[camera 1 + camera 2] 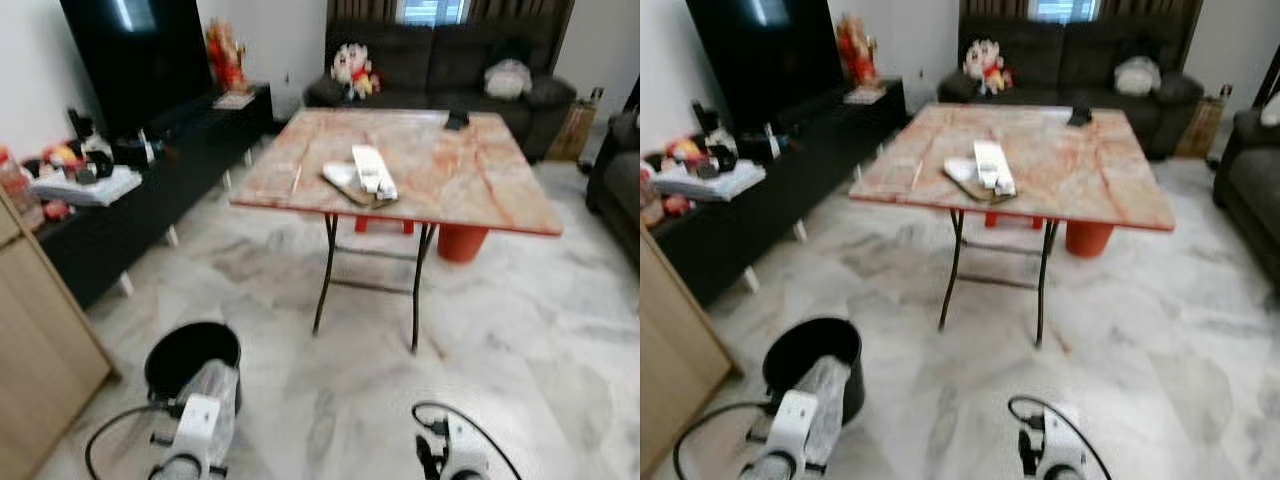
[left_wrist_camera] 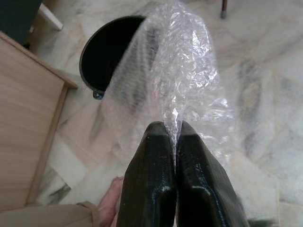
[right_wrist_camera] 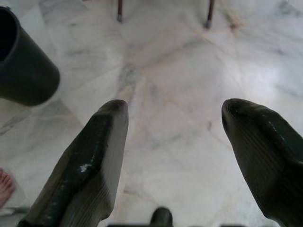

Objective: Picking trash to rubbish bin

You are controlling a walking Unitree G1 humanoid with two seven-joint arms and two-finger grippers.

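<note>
Left wrist view: left gripper (image 2: 173,130) pinches clear crinkled bubble wrap (image 2: 175,75) above round black plastic bin (image 2: 102,54) — right gripper (image 3: 173,116) spread wide.

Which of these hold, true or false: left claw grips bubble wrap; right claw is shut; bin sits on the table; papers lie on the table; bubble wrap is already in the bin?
1. The left claw is shut on the bubble wrap. True.
2. The right claw is shut. False: its fingers stand wide apart, holding nothing.
3. The black bin sits on the table. False: it stands on the marble floor.
4. Papers lie on the table. True.
5. The bubble wrap is in the bin. False: it hangs from the left claw, above the floor near the bin.
</note>
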